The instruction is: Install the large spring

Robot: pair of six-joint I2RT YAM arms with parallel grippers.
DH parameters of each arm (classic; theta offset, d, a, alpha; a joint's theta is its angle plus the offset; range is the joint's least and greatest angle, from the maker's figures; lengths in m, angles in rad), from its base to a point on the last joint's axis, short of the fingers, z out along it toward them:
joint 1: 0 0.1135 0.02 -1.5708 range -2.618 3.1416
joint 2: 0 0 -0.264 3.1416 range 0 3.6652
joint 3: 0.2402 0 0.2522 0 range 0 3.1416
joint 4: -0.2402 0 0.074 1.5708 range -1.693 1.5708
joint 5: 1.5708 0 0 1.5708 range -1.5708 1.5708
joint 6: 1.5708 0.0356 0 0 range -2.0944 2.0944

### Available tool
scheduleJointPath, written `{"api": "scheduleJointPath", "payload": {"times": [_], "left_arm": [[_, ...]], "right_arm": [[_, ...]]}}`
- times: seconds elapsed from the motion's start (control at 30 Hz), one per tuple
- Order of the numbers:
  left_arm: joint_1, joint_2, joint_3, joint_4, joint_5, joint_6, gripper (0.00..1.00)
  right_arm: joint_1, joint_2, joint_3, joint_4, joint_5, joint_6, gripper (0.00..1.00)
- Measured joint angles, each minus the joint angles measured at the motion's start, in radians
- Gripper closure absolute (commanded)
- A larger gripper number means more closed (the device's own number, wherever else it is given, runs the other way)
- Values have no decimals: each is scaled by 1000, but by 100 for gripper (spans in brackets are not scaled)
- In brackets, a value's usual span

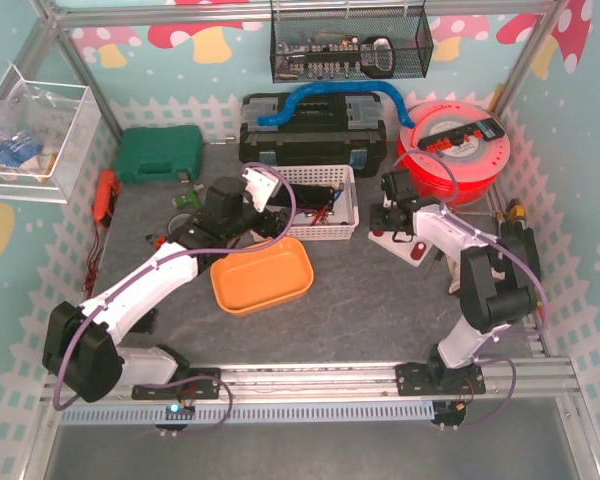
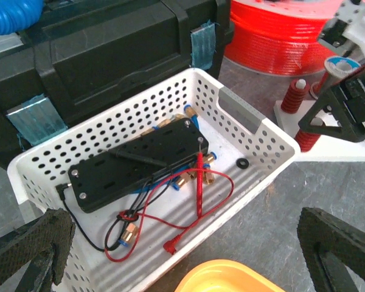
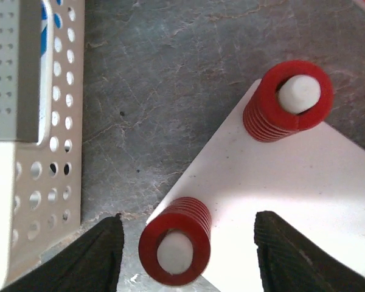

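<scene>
In the right wrist view a large red spring [image 3: 174, 240] sits over a white peg at the corner of a white base plate [image 3: 280, 201]. My right gripper [image 3: 188, 249] is open around it, with a gap between the spring and each black pad. A second red spring [image 3: 289, 100] stands on another peg farther along the plate. From above, the right gripper [image 1: 395, 205] points down at the plate [image 1: 405, 243]. My left gripper [image 2: 185, 243] hangs open and empty over the near rim of a white basket [image 2: 255, 121]. Its view also shows the springs [image 2: 294, 96].
The basket [image 1: 325, 205] holds a black block, red and black wires and brass fittings. An orange bowl [image 1: 262, 275] lies in front of it. A black toolbox [image 1: 310, 130], a red hose reel [image 1: 458, 150] and a green case [image 1: 160, 152] line the back.
</scene>
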Motion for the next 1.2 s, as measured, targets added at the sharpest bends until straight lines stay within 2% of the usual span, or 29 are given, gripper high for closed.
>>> {"api": "scheduleJointPath", "payload": {"times": [0.13,0.17,0.2,0.23,0.47,0.73,0.97,1.07,1.2], "left_arm": [[3,0,-2,24,-28,-26,1],[5,0,-4,34,-42,-39,1],[8,0,-8,45,-57,-51,1],[12,0,-14,58,-74,-67,1],[79,-64,-135,188,-197,-142,1],[142,-228,-317,371,-459,-152,1],[251,-289,-570,545,-477,-144,1],[293,-263,-650,595,-471,-171,1],[319,-167,-677,676,-425,-178,1]], "right_arm": [[0,-60,-23,-1,18,1,26],[0,-85,-31,-3,21,-1,20],[0,-118,-40,-4,25,-5,6],[0,-151,-47,-7,29,-7,2],[0,-441,-140,91,123,-46,1],[0,-682,-406,341,222,-196,1],[-5,-866,-727,651,334,-361,1],[-19,-869,-801,724,369,-401,1],[-59,-835,-850,811,379,-408,1]]}}
